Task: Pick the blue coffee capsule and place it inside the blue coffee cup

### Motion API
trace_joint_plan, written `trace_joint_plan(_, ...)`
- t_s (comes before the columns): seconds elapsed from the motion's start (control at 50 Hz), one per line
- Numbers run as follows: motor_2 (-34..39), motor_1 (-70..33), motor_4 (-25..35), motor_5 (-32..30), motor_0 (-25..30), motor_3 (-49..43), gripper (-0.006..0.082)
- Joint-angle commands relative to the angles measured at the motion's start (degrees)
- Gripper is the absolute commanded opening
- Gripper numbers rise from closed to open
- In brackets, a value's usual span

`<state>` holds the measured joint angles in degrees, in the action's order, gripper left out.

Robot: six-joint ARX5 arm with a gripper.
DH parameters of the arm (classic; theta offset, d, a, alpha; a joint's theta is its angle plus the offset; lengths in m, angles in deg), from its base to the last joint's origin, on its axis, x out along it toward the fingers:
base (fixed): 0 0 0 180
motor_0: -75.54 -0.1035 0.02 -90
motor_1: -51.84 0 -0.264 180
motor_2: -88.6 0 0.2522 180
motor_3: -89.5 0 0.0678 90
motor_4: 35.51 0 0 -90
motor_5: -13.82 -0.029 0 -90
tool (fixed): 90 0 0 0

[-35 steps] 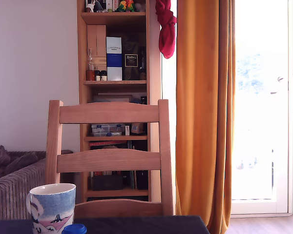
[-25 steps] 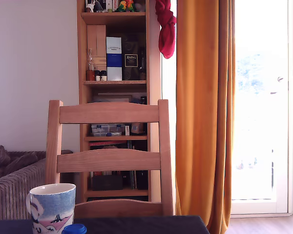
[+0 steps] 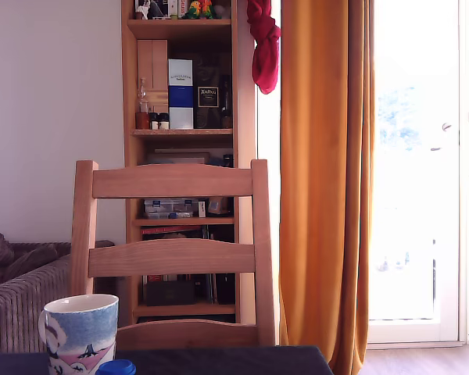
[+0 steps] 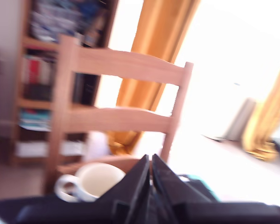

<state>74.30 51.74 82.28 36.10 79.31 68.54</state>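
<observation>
Step in hand: the arm is sitting at the approach stage, by my judgement; the pick is not yet made, since the blue coffee capsule [image 3: 116, 367] is lying free on the table and nothing is being carried.

Gripper: the gripper [image 4: 150, 170] is showing only in the wrist view, its two dark fingers meeting at the tips with just a thin seam between them, so it is reading as closed and empty. It is not appearing in the exterior view at all.

Capsule: it is resting on the dark table [image 3: 242, 359] at the bottom edge of the exterior view, just beside the cup on the exterior view's right and slightly nearer the camera. Only its top is showing there. In the wrist view I cannot make it out.

Cup: the blue coffee cup [image 3: 81, 333] is standing upright at the exterior view's lower left, mouth up. In the wrist view the blue coffee cup [image 4: 89, 182] is appearing just beyond the fingertips, its interior looking empty.

Backdrop: a wooden chair [image 3: 170, 251] is standing behind the table, with a bookshelf [image 3: 186, 141] and an orange curtain [image 3: 324, 180] further back.

Next move: the jaws are needing to spread, and the arm is needing to come down over the capsule without knocking the cup so close beside it.
</observation>
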Motion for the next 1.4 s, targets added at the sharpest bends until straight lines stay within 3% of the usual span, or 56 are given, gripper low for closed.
trace_joint_plan(0.0,-0.68,-1.99,1.16,0.46,1.60,-0.09,-0.0015)
trace_joint_plan(0.36,-0.68,-13.49,0.46,0.46,10.93,2.29,-0.0017)
trace_joint_plan(0.54,-0.68,-22.18,0.26,0.42,14.88,8.15,-0.0011)
trace_joint_plan(0.62,-0.68,-25.88,0.20,0.42,16.39,12.00,0.0105)
trace_joint_plan(0.74,-0.70,-31.65,-1.46,0.24,18.86,17.64,0.0488)
trace_joint_plan(0.82,-1.40,-36.00,-2.86,0.24,20.22,18.91,0.0618)
trace_joint_plan(1.14,-11.91,-56.61,-12.52,0.24,25.51,18.49,0.0635)
trace_joint_plan(1.38,-23.17,-73.33,-16.90,2.82,26.43,12.02,0.0687)
